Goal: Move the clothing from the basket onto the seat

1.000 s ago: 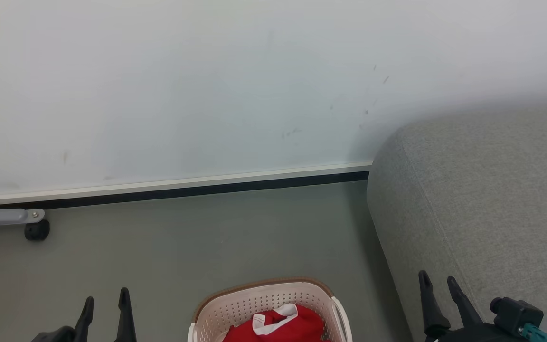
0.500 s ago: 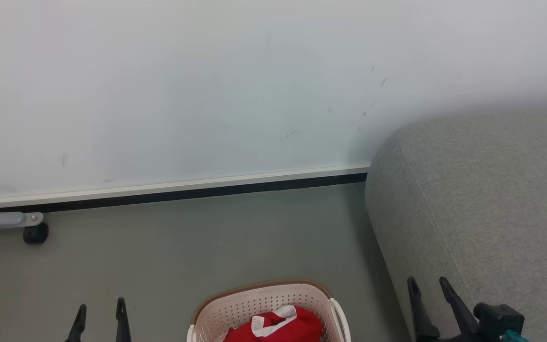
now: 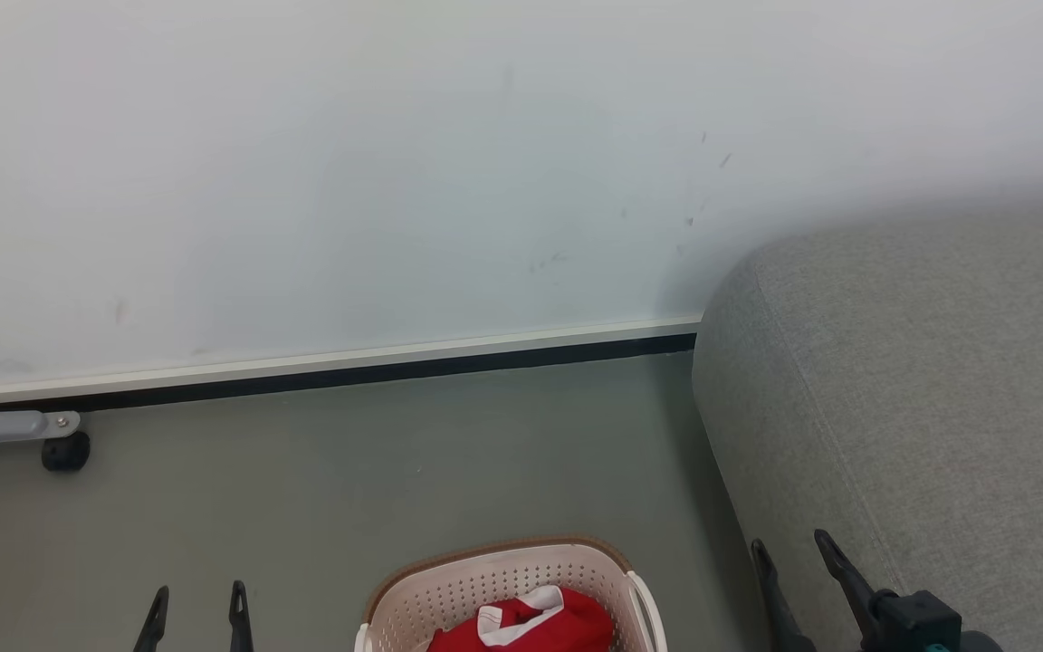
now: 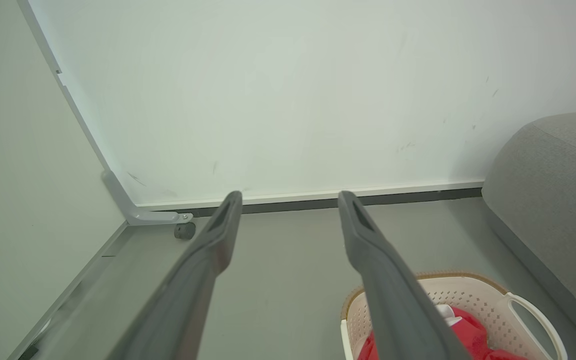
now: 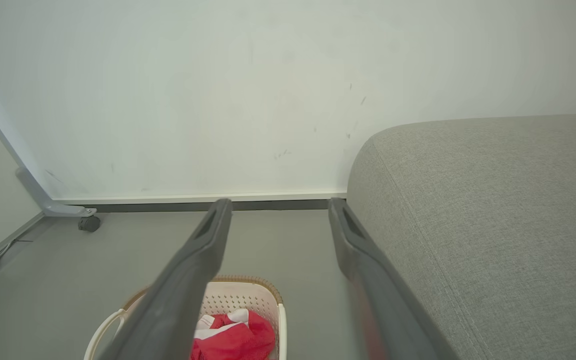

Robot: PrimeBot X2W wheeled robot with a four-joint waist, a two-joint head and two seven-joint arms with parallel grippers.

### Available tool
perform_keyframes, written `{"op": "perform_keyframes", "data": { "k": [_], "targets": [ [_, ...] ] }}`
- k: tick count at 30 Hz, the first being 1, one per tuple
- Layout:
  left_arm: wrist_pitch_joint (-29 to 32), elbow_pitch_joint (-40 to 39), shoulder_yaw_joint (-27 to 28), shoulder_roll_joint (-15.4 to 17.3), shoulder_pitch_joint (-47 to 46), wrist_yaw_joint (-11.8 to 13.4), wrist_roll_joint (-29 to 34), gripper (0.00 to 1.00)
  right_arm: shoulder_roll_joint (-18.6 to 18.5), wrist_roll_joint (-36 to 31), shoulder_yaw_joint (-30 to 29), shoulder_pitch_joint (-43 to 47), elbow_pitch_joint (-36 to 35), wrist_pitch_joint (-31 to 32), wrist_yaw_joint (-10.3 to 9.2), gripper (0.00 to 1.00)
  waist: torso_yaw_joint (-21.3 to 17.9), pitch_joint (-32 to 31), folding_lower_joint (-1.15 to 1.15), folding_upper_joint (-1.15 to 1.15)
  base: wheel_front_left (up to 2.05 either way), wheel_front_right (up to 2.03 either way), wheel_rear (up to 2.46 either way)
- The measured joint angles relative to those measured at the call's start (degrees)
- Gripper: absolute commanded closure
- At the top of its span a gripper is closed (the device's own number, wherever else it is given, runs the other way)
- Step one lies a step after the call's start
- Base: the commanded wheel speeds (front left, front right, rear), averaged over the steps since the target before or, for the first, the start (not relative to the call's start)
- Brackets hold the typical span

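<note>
A pale wall (image 3: 395, 181) takes up the upper half of the head view, ending in a white skirting with a dark strip beneath it. Below lies the grey-green floor (image 3: 377, 462). The grey fabric seat (image 3: 938, 380) stands at the right, its rounded corner close to the wall and its side dropping to the floor. The basket (image 3: 494, 549) sits on the floor at the bottom middle of the head view, just left of the seat's side and apart from it; its brown rim and perforated cream wall show, and the near part is cut off by the frame edge. The red clothing (image 3: 549, 625) lies bunched inside the basket with a strip of white trim on top; how many garments there are cannot be told. The left hand (image 3: 199, 589) is at the lower left, fingers pointing up the view toward the wall, spread apart and holding nothing, over bare floor to the left of the basket. The right hand (image 3: 790, 540) is at the lower right in front of the seat's side, fingers likewise parted and empty, leaning slightly left. Both wrist views show the fingers wide apart, with the basket below them. A grey bracket with a black caster (image 3: 64, 450) stands by the skirting at the far left.
</note>
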Motion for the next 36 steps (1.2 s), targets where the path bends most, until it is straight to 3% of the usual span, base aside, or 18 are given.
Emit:
{"op": "perform_keyframes", "data": {
  "k": [36],
  "targets": [
    [0.00,-0.57,-0.03,-0.14,1.04,-1.57,0.42,0.00,0.40,-1.86,-0.83,0.65,-0.91,0.00,0.58,0.00,-0.21,1.64,0.00,0.00,0.00,0.00,0.00]
  ]
}}
